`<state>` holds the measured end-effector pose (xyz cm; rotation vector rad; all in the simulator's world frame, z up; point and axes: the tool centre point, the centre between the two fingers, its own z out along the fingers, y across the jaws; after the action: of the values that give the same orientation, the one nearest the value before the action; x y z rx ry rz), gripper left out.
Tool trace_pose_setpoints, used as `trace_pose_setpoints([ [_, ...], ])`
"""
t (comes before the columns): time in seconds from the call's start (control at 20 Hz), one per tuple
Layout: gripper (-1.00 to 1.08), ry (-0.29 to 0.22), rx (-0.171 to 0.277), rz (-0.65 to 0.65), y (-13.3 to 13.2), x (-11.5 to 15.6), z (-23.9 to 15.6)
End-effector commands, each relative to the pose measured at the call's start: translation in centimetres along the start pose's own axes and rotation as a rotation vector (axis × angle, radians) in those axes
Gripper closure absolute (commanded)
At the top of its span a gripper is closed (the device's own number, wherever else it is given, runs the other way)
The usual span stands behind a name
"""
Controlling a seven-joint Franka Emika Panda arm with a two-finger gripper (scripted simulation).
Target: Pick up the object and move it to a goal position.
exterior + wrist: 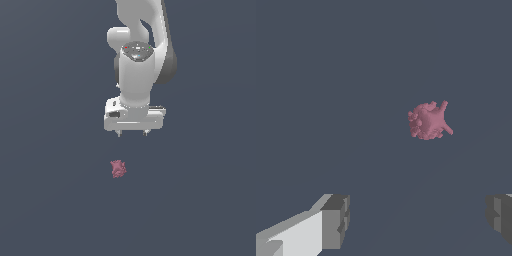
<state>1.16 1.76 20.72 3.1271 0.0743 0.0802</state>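
The object is a small lumpy pink-magenta blob lying on the dark grey floor. It also shows in the wrist view, ahead of the fingers and apart from them. My white gripper hangs above and behind the object, a little to the exterior view's right of it. Its two fingertips stand wide apart with nothing between them, so it is open and empty.
The floor is a plain dark grey surface all round. The white arm rises behind the gripper at the top of the exterior view. No other objects show.
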Motion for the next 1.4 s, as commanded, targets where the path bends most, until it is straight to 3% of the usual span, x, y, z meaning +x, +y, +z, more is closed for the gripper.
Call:
trace_pose_setpoints([
  [0.0,-0.92,0.0,0.0,0.0,0.0,0.0,0.0],
  [0.7,-0.92,0.002,-0.009,-0.027,0.2,0.2,-1.0],
  [1.35,-0.92,-0.019,-0.003,-0.084,2.3,2.9,3.4],
])
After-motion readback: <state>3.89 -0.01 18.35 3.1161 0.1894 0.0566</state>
